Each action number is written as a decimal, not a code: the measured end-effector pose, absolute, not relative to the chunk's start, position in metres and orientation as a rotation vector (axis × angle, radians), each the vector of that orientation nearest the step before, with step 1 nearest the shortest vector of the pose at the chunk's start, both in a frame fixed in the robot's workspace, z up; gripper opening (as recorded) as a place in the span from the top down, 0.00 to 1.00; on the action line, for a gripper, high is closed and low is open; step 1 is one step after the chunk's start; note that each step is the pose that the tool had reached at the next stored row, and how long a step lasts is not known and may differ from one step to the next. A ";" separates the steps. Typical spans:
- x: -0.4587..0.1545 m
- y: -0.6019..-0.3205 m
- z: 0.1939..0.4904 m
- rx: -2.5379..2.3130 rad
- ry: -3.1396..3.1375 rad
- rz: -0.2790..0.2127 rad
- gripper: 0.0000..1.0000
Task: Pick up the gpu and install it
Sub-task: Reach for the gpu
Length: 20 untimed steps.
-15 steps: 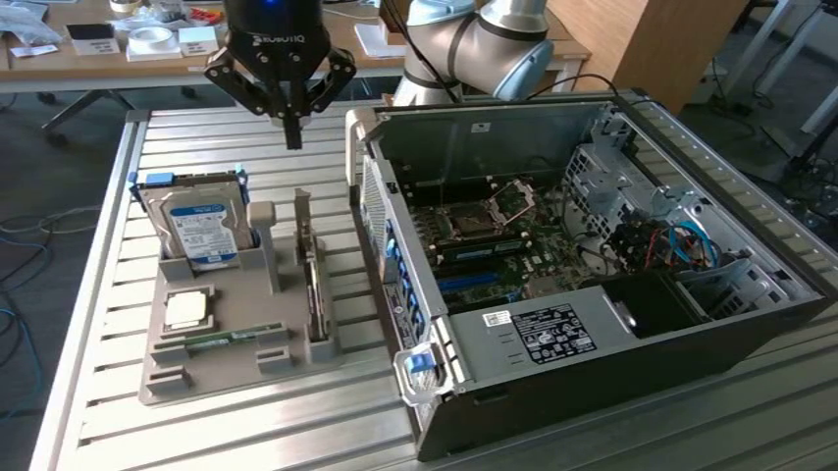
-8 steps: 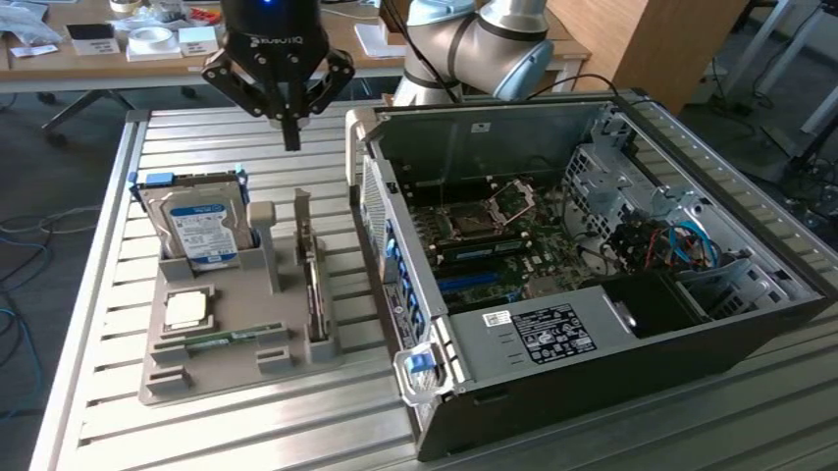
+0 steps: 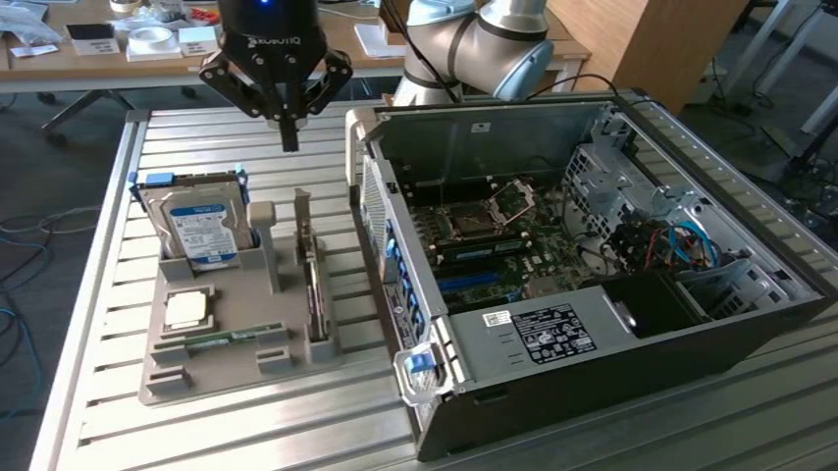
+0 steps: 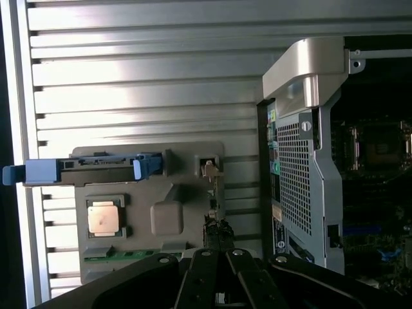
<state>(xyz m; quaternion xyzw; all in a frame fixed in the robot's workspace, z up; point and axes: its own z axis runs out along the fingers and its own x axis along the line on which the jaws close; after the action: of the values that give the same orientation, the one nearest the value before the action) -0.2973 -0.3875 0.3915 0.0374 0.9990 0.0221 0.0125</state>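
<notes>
Aluminium slats make the table [image 3: 94, 392]; on it we see the open computer case [image 3: 629, 383] at the exterior view's right. Beside it a grey tray [image 3: 164, 388] carries the hard drive [image 3: 199, 234], the gpu [image 3: 314, 285] standing on edge, a processor [image 3: 187, 309] and a RAM stick [image 3: 223, 340]. The pincer [image 3: 288, 139] hangs above, closed tight and empty; the gpu is below it, untouched, near the case.

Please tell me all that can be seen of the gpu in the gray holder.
The gpu is a thin, dark card with a silvery metal bracket at one end. It stands upright on edge in a slot of the gray holder, on the side nearest the computer case. Only the holder touches it; the shut tool hangs above, apart.
</notes>
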 end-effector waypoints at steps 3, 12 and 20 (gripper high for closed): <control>-0.298 -0.388 0.391 0.117 3.114 0.069 0.89; -0.299 -0.391 0.391 0.117 3.114 0.069 0.89; -0.300 -0.392 0.391 0.117 3.114 0.069 0.89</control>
<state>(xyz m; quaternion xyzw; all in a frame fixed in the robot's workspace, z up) -0.3002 -0.3921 0.3914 0.0374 0.9990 0.0221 0.0125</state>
